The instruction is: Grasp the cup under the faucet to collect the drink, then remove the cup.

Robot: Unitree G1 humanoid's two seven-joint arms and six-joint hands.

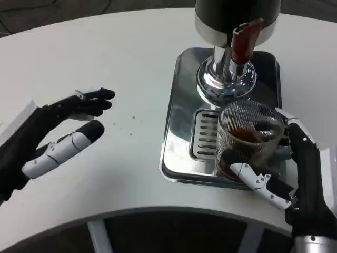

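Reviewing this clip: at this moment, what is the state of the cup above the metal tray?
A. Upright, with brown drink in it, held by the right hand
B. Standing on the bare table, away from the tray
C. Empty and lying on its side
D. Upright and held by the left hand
A: the cup is upright above the tray with brown liquid inside, the right hand wrapped around it, while the left hand hovers open over the table.
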